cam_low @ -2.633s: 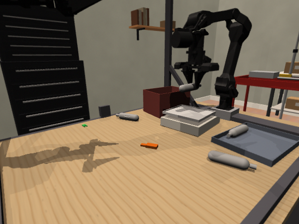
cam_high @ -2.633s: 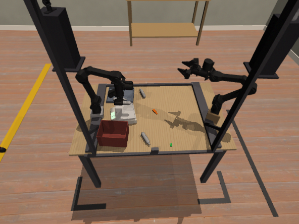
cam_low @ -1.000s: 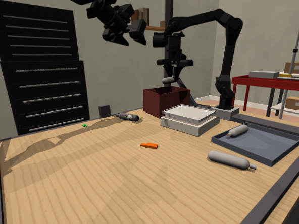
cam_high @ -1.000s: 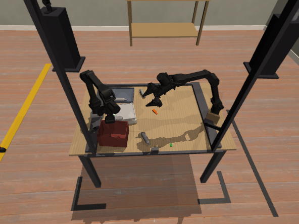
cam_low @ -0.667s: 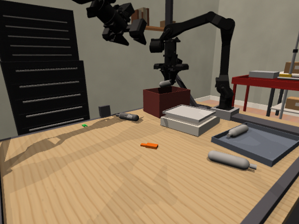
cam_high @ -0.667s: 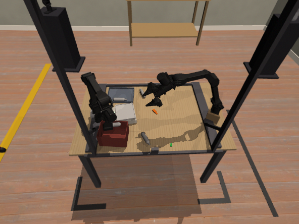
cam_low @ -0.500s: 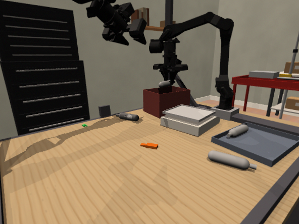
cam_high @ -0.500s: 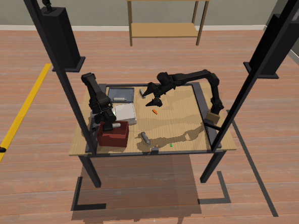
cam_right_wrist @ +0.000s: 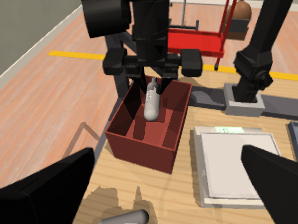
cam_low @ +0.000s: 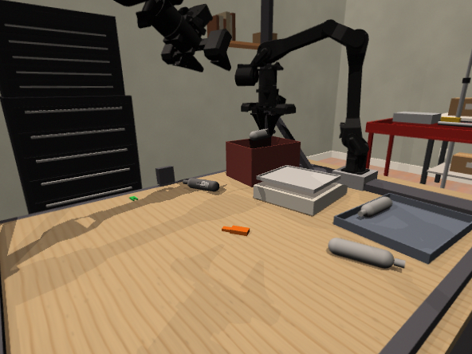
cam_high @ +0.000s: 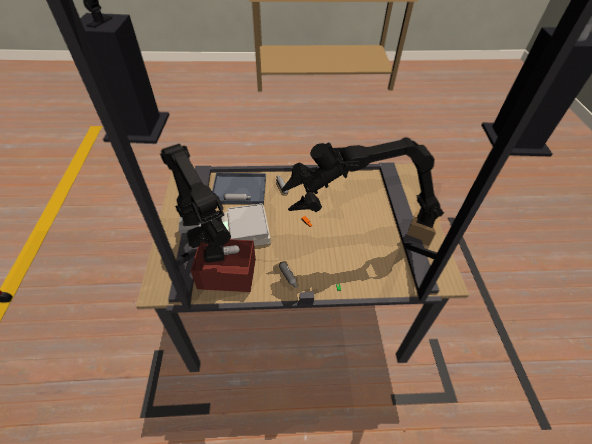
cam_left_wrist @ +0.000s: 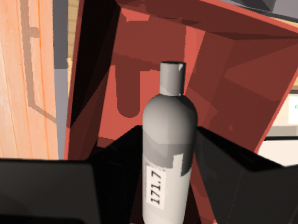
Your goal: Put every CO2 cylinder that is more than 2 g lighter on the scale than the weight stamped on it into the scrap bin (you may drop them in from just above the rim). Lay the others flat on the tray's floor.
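Observation:
My left gripper (cam_high: pixel 219 250) is shut on a grey CO2 cylinder (cam_left_wrist: pixel 167 150) stamped 171.7 and holds it lying level just above the open red scrap bin (cam_high: pixel 225 266); it also shows in the exterior view (cam_low: pixel 259 135) and in the right wrist view (cam_right_wrist: pixel 151 102). A grey cylinder (cam_low: pixel 375 206) lies flat in the grey tray (cam_low: pixel 407 225). Another grey cylinder (cam_low: pixel 364 252) lies on the table beside the tray. A dark cylinder (cam_low: pixel 203 184) lies near the table's front edge. My right gripper (cam_high: pixel 300 192) is open and empty, high above the table middle.
The white scale (cam_low: pixel 299 187) stands between the bin and the tray, with nothing on its plate. A small orange piece (cam_low: pixel 236 230) and a small green piece (cam_low: pixel 133 198) lie on the table. A black frame post (cam_high: pixel 135 165) stands close to the bin.

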`<act>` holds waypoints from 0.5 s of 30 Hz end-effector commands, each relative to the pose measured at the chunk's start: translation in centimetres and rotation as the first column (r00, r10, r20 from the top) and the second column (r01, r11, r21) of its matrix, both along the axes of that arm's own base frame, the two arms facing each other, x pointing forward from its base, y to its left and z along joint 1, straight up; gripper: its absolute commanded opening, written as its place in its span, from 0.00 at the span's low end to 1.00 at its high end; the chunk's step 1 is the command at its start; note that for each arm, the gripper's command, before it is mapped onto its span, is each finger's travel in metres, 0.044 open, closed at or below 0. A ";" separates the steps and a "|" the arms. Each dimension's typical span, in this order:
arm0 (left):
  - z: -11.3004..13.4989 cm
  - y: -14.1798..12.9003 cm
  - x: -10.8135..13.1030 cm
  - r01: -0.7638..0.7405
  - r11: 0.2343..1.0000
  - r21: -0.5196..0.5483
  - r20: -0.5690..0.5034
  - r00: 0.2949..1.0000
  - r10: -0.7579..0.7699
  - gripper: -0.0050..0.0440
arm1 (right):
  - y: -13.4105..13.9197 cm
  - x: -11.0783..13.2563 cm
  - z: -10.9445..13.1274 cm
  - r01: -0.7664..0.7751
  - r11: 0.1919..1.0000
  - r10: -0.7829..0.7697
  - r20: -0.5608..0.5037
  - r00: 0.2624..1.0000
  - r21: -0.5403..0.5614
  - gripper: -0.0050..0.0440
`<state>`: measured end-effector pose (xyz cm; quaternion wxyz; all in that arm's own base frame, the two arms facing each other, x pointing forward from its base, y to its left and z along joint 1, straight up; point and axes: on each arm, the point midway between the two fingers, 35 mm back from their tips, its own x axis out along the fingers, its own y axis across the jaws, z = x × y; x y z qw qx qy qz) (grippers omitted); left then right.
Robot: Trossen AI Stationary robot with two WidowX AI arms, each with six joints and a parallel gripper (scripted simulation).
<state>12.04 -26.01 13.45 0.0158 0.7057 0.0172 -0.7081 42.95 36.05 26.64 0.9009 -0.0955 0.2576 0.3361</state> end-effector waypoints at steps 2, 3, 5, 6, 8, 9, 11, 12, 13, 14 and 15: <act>0.5 -0.1 0.1 -0.001 1.000 -0.017 0.011 1.000 0.001 0.40 | -0.2 -0.2 1.5 0.000 1.000 0.000 0.024 1.000 0.018 1.00; 0.5 -0.1 0.1 -0.001 1.000 -0.017 0.011 1.000 0.001 0.44 | -0.2 -0.2 1.5 0.000 1.000 0.000 0.024 1.000 0.018 1.00; 0.5 -0.1 0.1 -0.001 1.000 -0.017 0.011 1.000 0.001 0.50 | -0.2 -0.2 1.5 0.000 1.000 0.000 0.024 1.000 0.018 1.00; 0.5 -0.1 0.1 -0.001 1.000 -0.017 0.011 1.000 0.001 0.50 | -0.2 -0.2 1.5 0.000 1.000 0.000 0.024 1.000 0.018 1.00; 0.5 -0.1 0.1 -0.001 1.000 -0.017 0.011 1.000 0.001 0.50 | -0.2 -0.2 1.5 0.000 1.000 0.000 0.024 1.000 0.018 1.00; 0.5 -0.1 0.1 -0.001 1.000 -0.017 0.011 1.000 0.001 0.50 | -0.2 -0.2 1.5 0.000 1.000 0.000 0.024 1.000 0.018 1.00; 0.5 -0.1 0.1 -0.001 1.000 -0.017 0.011 1.000 0.001 0.55 | -0.2 -0.2 1.5 0.000 1.000 0.000 0.024 1.000 0.018 1.00; 0.8 -0.3 0.2 -0.002 1.000 -0.021 0.018 1.000 0.002 0.60 | -0.2 -0.2 1.5 0.000 1.000 0.000 0.024 1.000 0.018 1.00; 1.2 -0.3 0.2 -0.002 1.000 -0.024 0.019 1.000 0.002 0.65 | -0.2 -0.2 1.5 0.000 1.000 0.000 0.024 1.000 0.018 1.00; 1.5 -0.3 0.2 -0.002 1.000 -0.024 0.019 1.000 0.002 0.70 | -0.2 -0.2 1.5 0.000 1.000 0.000 0.024 1.000 0.018 1.00; 2.0 -0.3 0.2 -0.002 1.000 -0.024 0.019 1.000 0.002 0.74 | -0.2 -0.2 1.5 0.000 1.000 0.000 0.024 1.000 0.018 1.00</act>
